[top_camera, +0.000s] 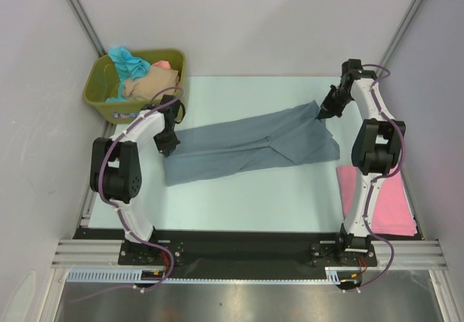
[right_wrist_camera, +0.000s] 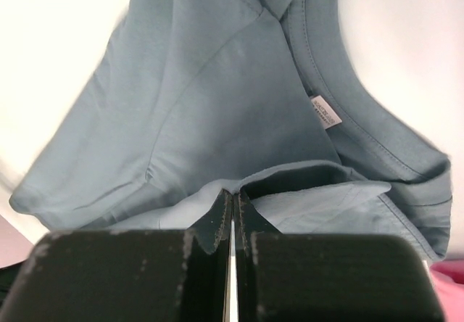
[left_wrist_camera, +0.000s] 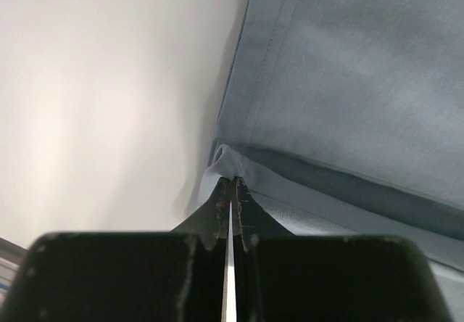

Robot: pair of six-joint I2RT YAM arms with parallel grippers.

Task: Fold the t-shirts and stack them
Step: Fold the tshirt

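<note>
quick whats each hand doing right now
left hand: closed, pinching an edge of the grey-blue t-shirt
right hand: closed, pinching the same shirt at its other end

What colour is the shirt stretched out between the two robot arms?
The soft cloth t-shirt is slate grey-blue, clearest in the top view.

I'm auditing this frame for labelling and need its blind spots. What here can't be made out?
Top view: the right arm covers part of the pink t-shirt.
Top view: heaped shirts in the tub overlap, so their count is unclear.
Right wrist view: print on the grey-blue t-shirt's neck label is too small.
Left wrist view: the left tool hides the cloth it pinches.
</note>
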